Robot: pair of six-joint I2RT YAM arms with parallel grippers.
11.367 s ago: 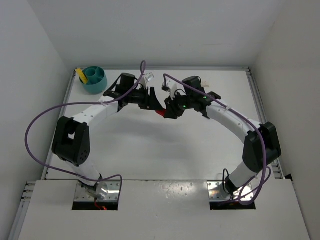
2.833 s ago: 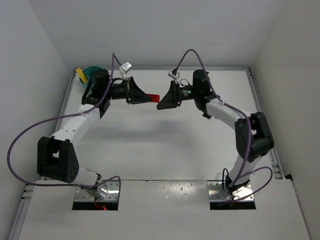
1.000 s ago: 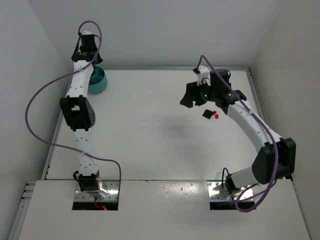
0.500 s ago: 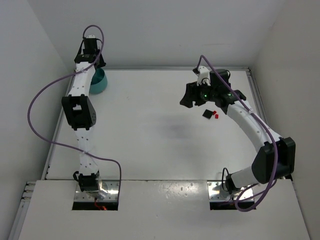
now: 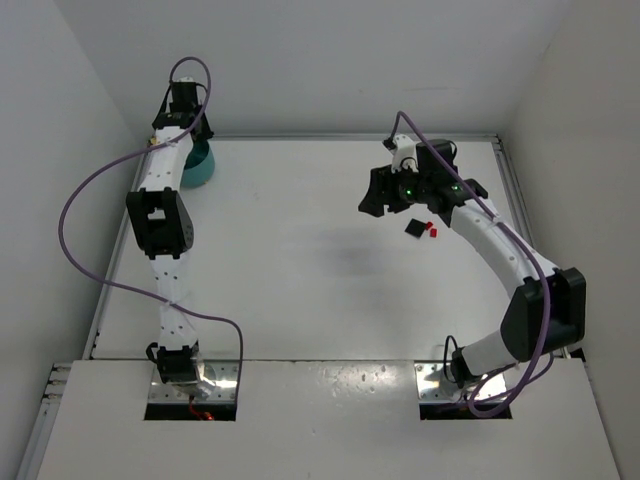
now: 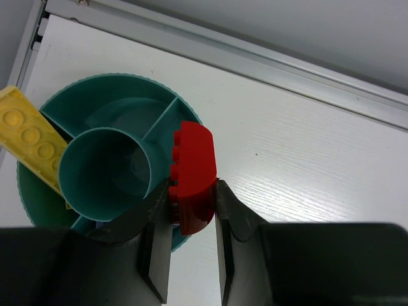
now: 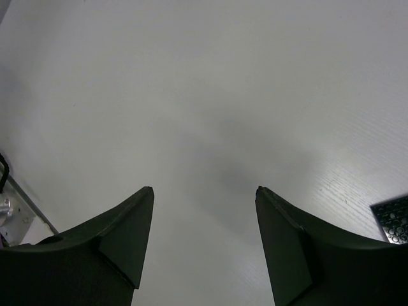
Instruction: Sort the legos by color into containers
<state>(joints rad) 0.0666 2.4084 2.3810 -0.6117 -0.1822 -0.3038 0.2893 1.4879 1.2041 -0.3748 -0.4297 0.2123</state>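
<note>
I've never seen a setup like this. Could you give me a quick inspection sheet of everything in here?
Surface: white table.
Job's things: teal bowl far left, yellow brick leaning in it; black brick and two loose red bricks on the table near the right arm.
Clutter: nothing seen.
Grippers: left gripper shut on curved red brick over the bowl's rim; right gripper open, empty.
Cables: purple cables loop off both arms.
Surroundings: white walls on three sides.
</note>
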